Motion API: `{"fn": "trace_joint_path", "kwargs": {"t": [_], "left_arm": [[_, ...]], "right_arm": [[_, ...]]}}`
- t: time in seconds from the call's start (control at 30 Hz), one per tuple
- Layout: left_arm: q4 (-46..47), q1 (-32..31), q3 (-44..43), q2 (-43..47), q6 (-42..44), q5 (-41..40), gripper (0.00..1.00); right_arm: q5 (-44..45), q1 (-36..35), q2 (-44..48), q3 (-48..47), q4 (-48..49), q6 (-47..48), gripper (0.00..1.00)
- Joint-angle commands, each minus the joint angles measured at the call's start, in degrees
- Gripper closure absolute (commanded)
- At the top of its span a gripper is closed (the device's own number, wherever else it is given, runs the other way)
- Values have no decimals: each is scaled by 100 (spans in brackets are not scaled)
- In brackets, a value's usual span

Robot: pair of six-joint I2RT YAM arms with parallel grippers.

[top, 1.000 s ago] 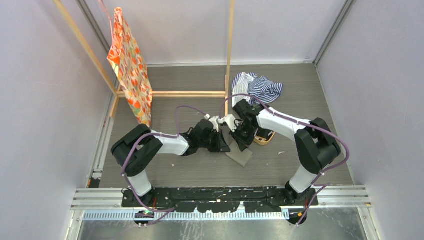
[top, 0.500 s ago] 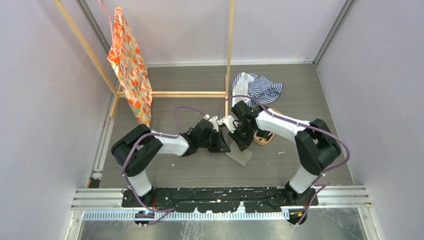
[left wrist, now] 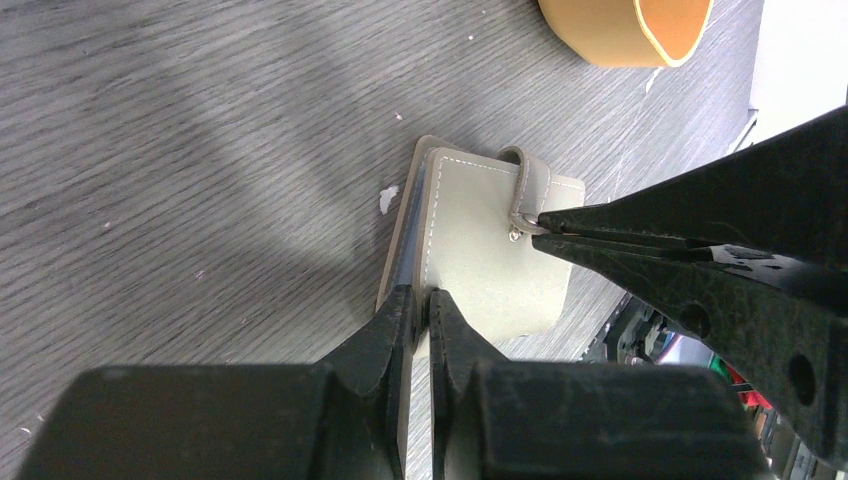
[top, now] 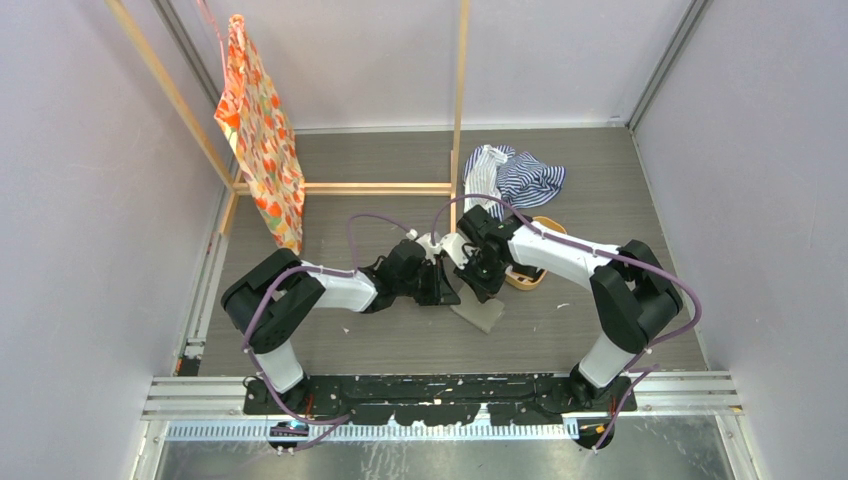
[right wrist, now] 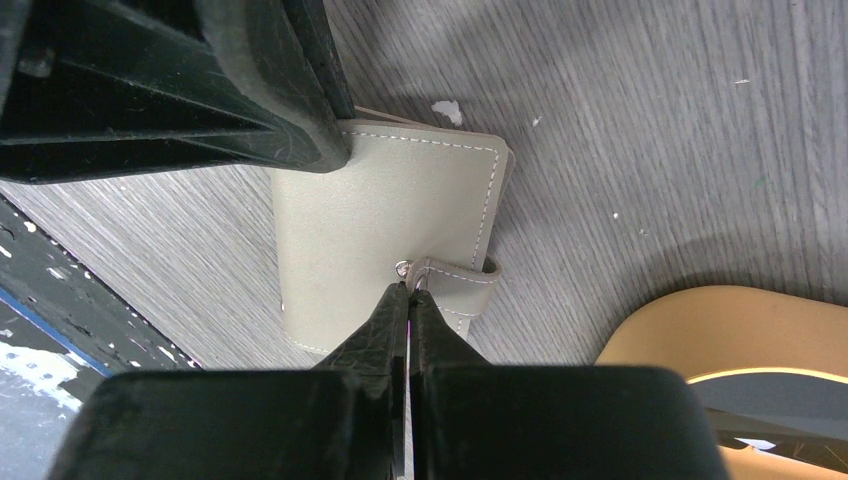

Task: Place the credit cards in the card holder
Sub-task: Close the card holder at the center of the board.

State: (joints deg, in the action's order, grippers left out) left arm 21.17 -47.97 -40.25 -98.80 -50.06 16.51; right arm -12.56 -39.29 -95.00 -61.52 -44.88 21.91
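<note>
Grey wood-grain tabletop (left wrist: 150, 150): closed card holder (left wrist: 490, 250) lies flat near oval tan tray (right wrist: 700, 305). L gripper (left wrist: 420, 305) pinches its cover edge, jaws nearly together. R gripper (right wrist: 408, 300), fully closed, has tips at snap tab (right wrist: 455, 272); grip on tab unclear. Best approach, prob.: L anchors card holder while R peels tab slowly, w/o lifting it.

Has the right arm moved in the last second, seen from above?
Yes. The right arm shifted toward the near edge, uncovering the far rim of the orange tray.
</note>
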Motion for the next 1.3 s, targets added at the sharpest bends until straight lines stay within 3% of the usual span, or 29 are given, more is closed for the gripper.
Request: {"fn": "trace_joint_path", "kwargs": {"t": [0.0,0.7,0.97,1.27], "left_arm": [[19,-55,52,99,476,-85,92],[28,-54,78,98,471,-86,92],[19,-55,61,89,471,-95,92],[15,-51,77,106,475,-117,92]], "right_arm": [[-58,-290,130,110,461,103,97],[244,-264,360,157,612,30,98],[-306,-279,221,106,305,210,98],[-226,-522,56,122,220,315,96]]}}
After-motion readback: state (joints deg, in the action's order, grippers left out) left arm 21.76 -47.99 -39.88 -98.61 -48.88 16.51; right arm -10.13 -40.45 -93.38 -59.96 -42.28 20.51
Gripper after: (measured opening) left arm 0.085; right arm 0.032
